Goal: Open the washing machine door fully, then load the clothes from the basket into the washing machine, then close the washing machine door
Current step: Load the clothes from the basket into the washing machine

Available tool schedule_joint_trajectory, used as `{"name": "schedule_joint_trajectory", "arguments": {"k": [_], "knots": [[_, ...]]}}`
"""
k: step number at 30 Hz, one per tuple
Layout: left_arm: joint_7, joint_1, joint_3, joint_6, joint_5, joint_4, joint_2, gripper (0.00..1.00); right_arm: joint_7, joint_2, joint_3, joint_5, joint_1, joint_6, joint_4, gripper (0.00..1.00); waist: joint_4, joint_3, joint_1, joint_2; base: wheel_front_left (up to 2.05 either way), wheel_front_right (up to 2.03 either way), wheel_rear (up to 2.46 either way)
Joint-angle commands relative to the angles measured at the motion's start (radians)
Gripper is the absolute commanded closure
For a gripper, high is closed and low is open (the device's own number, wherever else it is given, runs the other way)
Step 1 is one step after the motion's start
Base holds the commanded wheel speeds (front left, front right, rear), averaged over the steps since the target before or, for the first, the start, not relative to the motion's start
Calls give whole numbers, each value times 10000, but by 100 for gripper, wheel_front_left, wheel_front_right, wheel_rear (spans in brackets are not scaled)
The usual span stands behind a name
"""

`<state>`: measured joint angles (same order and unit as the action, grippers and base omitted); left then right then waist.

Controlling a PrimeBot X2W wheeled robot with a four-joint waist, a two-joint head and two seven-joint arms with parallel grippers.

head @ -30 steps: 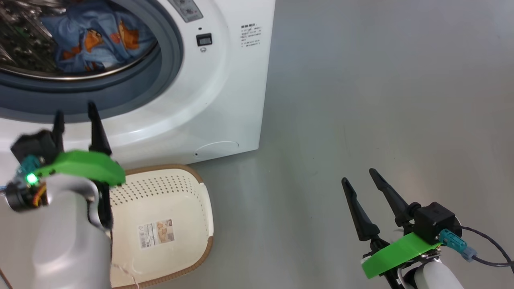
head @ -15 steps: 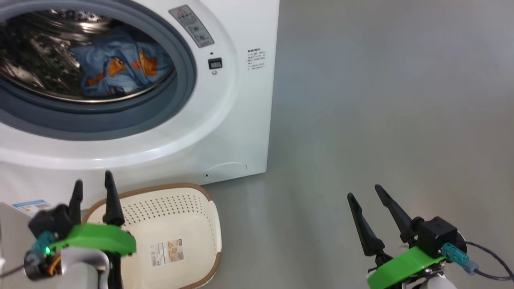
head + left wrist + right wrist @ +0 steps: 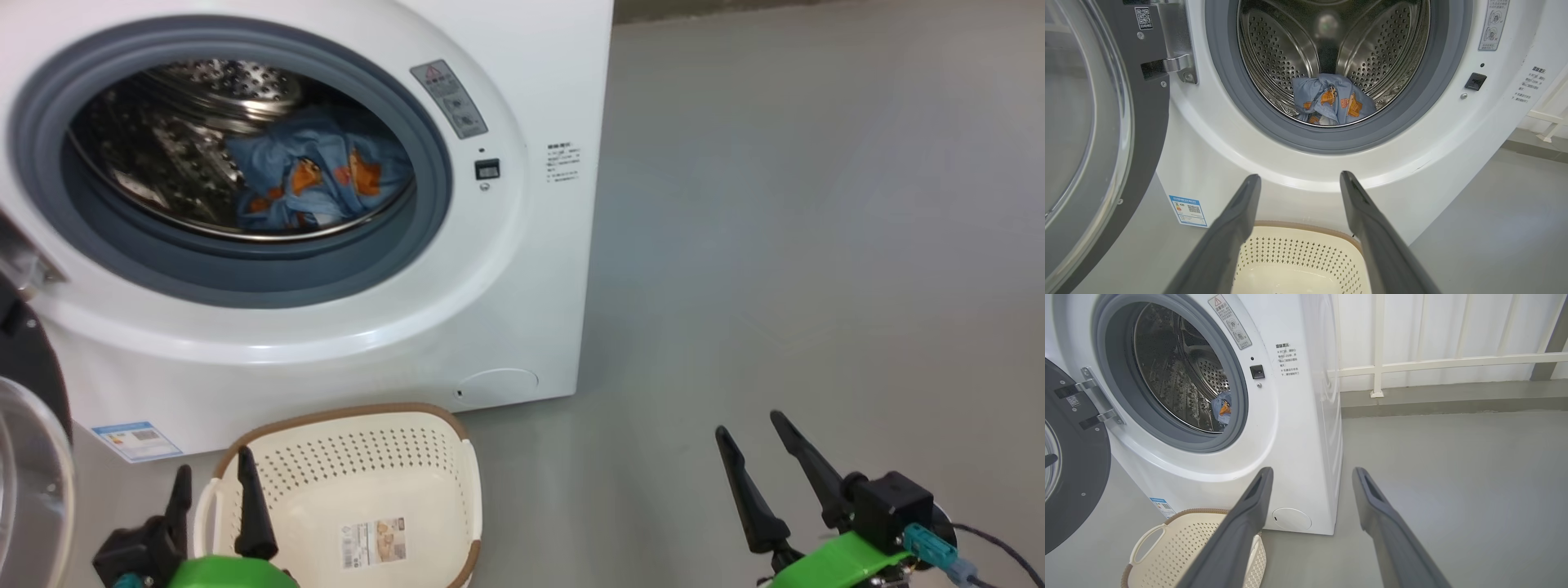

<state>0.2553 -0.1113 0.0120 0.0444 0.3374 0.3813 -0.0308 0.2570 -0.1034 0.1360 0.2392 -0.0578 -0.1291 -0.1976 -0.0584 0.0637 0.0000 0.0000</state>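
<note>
The cream perforated plastic basket (image 3: 351, 457) sat mouth-up before the white boxy washing machine (image 3: 531, 286), whose black-rimmed round glass door (image 3: 1149, 134) stood open leftward. The left gripper (image 3: 212, 460) and right gripper (image 3: 748, 423) gaped wide, empty.

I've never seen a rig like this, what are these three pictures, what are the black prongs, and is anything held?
A two-armed robot is doing laundry. One picture comes from its head camera, two from wrist cameras looking along each gripper's fingers, your prongs. The left gripper and right gripper are open, holding nothing. The washing machine stands on the floor, its door swung open. The clothes lie in the drum; the basket in front shows none.
</note>
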Motion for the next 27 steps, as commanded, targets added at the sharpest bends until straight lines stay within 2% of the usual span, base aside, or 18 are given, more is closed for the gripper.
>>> {"name": "schedule_joint_trajectory", "arguments": {"k": [1,15,27], "knots": [[65,78,-155,150,-62,-373,-196,0,48,-117,129,-43,121,-16,177,0,258,-324,0,0,0,0,0],[65,1225,337,300,-138,-1084,-195,0,48,-138,39,-35,444,-16,188,0,797,-809,0,0,0,0,0],[65,1782,493,238,-366,-1482,-195,0,48,-249,-4,-23,570,-16,209,0,807,-921,0,0,0,0,0]]}}
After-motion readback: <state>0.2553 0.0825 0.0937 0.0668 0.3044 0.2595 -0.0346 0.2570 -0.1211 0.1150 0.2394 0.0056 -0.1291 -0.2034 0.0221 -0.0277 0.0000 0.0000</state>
